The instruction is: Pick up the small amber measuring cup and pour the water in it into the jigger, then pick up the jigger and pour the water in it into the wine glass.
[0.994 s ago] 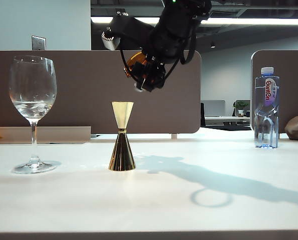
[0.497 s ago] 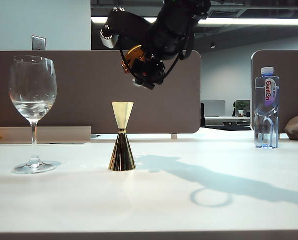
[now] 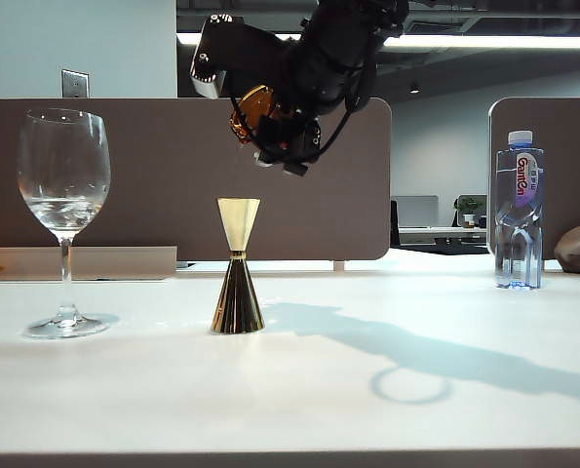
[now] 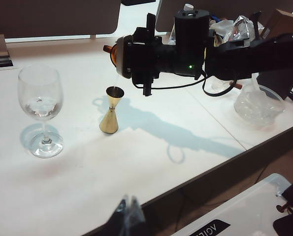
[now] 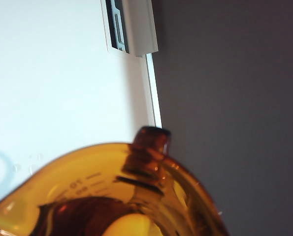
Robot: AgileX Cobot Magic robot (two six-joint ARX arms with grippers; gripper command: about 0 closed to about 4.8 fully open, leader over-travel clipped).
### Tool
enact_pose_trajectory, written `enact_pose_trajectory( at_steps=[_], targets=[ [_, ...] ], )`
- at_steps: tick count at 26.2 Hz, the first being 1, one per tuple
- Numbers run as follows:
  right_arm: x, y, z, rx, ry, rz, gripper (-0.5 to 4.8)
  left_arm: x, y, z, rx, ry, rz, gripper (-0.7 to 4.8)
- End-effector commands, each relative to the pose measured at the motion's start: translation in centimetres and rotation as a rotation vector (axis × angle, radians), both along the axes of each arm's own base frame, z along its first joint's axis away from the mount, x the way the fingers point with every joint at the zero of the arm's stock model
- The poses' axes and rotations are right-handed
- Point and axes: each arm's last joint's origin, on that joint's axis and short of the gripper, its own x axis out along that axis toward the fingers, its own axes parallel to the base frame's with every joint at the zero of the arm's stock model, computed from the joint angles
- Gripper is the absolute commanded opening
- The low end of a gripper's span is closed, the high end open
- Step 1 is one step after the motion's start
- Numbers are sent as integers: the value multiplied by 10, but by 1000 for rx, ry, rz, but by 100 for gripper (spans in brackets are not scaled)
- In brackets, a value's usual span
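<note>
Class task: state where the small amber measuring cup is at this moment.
In the exterior view, the small amber measuring cup is held tilted in the right end effector, in the air above the jigger, right of the wine glass.

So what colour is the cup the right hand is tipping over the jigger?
Translucent amber-brown measuring cup; clearest in the right wrist view.

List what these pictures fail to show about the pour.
- Right hand: exterior view, its fingers lost in dark arm housing, though a good part of the amber measuring cup shows.
- Cup's contents: right wrist view, cropped by the frame edge.
- Jigger fill level: too small everywhere.
- Left hand: dark, blurred, cut off.
</note>
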Motion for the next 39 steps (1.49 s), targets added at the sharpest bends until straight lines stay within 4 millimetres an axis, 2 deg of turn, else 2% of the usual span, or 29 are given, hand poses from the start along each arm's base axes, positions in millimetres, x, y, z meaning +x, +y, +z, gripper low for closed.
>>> enact_pose_trajectory(
  at_steps=[1, 34, 39],
  targets=[
    [0, 1, 8, 22, -43, 12, 41, -1, 0, 0, 0, 3, -3, -2],
    [-1, 4, 9, -255, -231, 130, 41, -1, 0, 0, 0, 3, -3, -2],
    [0, 4, 11, -249, -253, 129, 41, -1, 0, 0, 0, 3, -3, -2]
  ],
)
